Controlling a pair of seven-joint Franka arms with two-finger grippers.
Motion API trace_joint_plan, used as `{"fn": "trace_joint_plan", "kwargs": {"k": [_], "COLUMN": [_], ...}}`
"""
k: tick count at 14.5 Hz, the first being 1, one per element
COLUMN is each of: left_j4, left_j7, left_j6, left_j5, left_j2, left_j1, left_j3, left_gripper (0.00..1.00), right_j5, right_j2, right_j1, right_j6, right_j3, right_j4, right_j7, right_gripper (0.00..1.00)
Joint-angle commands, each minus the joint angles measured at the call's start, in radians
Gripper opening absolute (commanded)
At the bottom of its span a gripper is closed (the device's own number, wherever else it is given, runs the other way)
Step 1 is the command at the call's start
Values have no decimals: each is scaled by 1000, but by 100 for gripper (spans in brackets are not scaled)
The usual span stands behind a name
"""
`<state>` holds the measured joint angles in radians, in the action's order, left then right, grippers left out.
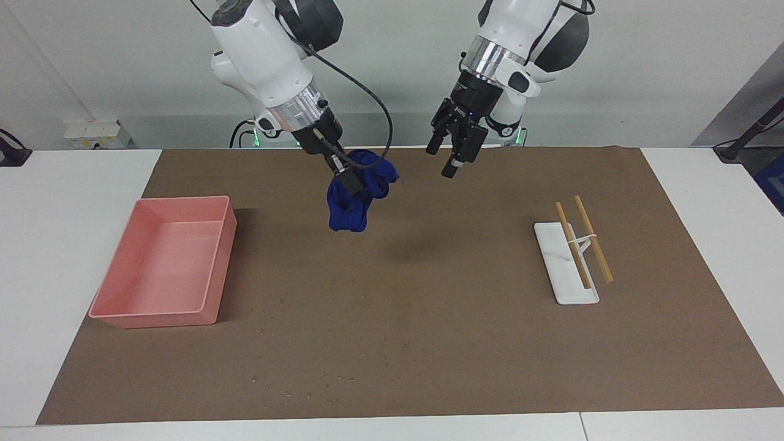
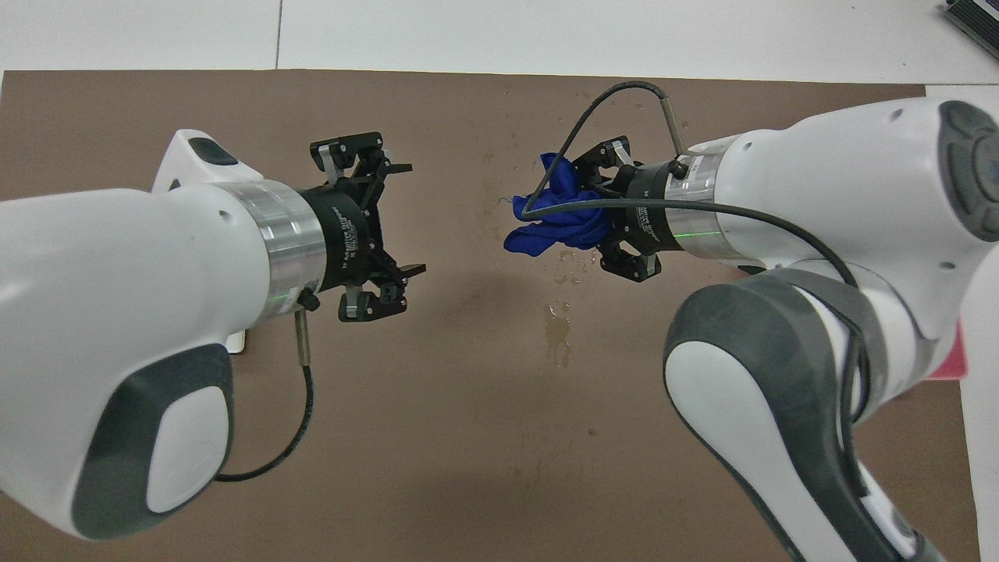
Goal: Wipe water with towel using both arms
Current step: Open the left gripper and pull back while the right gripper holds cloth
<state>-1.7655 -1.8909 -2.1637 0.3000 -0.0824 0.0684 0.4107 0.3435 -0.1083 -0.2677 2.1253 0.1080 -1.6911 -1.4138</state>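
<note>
Two grippers hung over a brown mat (image 1: 429,343) that covered most of the table. At the right arm's end of the mat sat a pink tray (image 1: 147,320). Beside it, toward the middle, the right gripper (image 1: 348,181) was up in the air, tilted down, its fingers pinched on the towel (image 1: 349,211). The bunched blue cloth drooped below the fingers and hung clear of the mat. Well apart from it, the left gripper (image 1: 451,160) hovered over the mat, about midway from front to back, with its fingers spread and holding nothing. In the overhead view a small wet patch (image 2: 557,337) showed on the mat between the two grippers, with a few droplets scattered near it. Toward the left arm's end lay a white tray (image 1: 551,242), flat on the mat. A pair of chopsticks (image 1: 593,239) rested across it, one stick on the tray and the other just off its edge.
</note>
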Motion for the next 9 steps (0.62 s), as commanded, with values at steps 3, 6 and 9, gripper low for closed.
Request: {"fn": "trace_joint_plan", "kwargs": {"k": [3, 6, 9], "left_j4": [24, 24, 23], "left_j7": [505, 851, 1138], "left_j6": [249, 324, 390], "left_j5": [-9, -12, -76], "left_j2": [-23, -30, -43], "left_j1": [-74, -79, -79], "left_j3": [-76, -177, -243], "left_gripper": [100, 100, 100], "right_j5": [-144, -152, -152], "right_j2": [-170, -257, -338], "right_j1": [10, 10, 15], "right_j6": [243, 352, 429], "right_j3": [7, 7, 7], "right_j4": [-45, -52, -55], "right_j7": [122, 127, 182], "right_gripper": [0, 0, 0]}}
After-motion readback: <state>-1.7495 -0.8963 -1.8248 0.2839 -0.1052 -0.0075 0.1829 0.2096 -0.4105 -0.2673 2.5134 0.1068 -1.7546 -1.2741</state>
